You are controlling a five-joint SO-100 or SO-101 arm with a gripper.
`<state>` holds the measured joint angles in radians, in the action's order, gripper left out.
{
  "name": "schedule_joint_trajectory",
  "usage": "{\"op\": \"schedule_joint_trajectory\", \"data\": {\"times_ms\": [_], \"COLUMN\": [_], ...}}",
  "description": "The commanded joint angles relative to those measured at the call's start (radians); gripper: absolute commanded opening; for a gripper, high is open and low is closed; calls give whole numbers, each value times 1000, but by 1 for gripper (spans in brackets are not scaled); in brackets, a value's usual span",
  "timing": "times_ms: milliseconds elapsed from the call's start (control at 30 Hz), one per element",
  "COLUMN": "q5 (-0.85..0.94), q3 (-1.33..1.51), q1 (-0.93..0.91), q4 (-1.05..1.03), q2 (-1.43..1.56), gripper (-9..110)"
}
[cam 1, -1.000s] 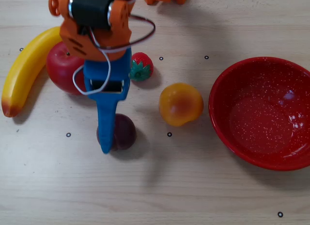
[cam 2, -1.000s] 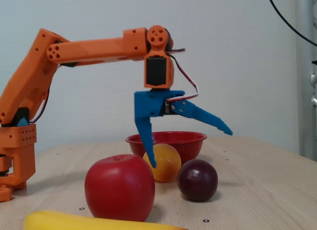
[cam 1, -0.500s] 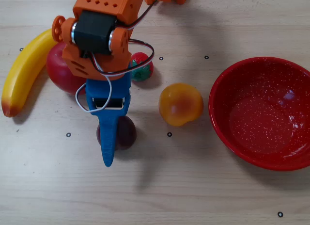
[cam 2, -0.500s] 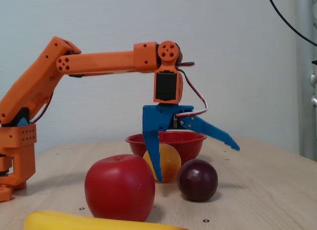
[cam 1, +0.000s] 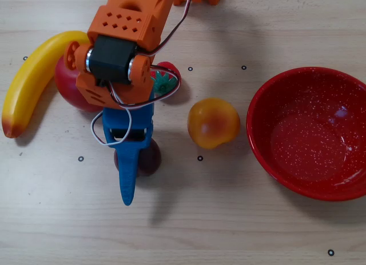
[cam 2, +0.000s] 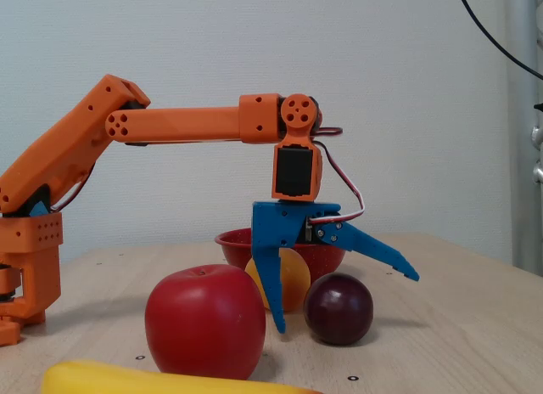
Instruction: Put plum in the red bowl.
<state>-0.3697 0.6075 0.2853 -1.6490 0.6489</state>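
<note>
the orange arm (cam 2: 178, 122) reaches out from the worktop's far edge in the overhead view, its blue gripper (cam 2: 344, 305) held over the middle with fingers spread wide, one pointing down and the other angled out. the red bowl (cam 1: 311, 133) sits at the right edge in the overhead view. the banana (cam 1: 34, 82) lies at the left edge, touching the red apple (cam 2: 205, 319). the orange (cam 1: 213, 123) rests near the bowl. the plum (cam 2: 338, 308) sits on the wood between the open fingers, ungripped. the strawberry (cam 1: 167, 76) peeks out beside the wrist.
</note>
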Motion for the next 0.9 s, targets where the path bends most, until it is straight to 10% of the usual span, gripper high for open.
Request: {"op": "schedule_joint_trajectory", "data": {"times_ms": [0,867], "q5": [-26,-43], "q3": [-107,-137], "q1": [-3,-34], "q4": [23,86], "q2": [41,-37], "gripper": [65,64]}}
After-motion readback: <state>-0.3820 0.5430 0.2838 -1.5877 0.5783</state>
